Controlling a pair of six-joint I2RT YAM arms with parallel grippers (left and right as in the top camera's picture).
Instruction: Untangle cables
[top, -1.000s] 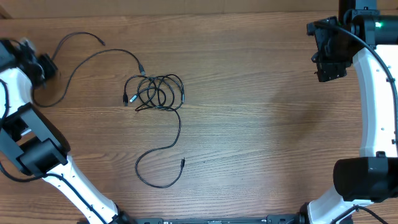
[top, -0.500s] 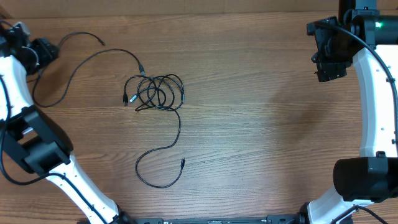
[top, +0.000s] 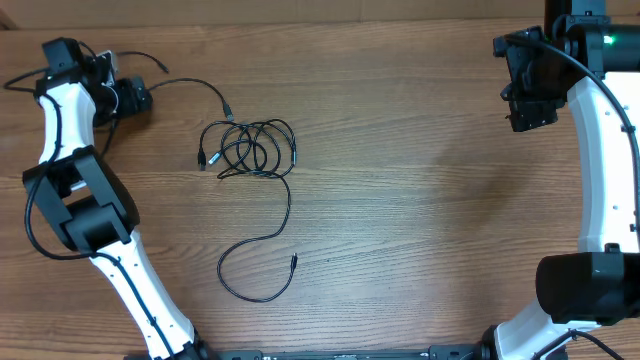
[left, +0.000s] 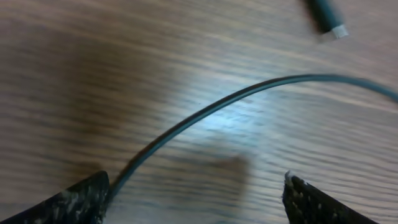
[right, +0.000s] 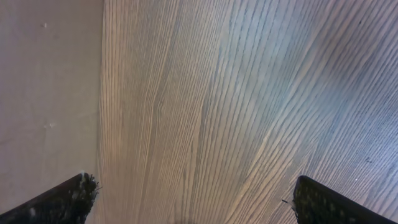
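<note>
The cables lie on the wooden table: a coiled black bundle left of centre, with a tail curling toward the front and ending in a small plug. A loose strand runs from the bundle toward my left gripper at the back left. In the left wrist view that strand arcs across the wood and passes by the left fingertip. My left gripper is open, holding nothing. A plug end lies ahead. My right gripper is open over bare wood, far right.
The table's back edge runs close behind the left gripper. In the right wrist view the table edge borders a pale surface. A thick black wire runs along the right arm.
My left gripper has opened. The left arm has swung from the far left edge toward the right. The right arm has not moved.
</note>
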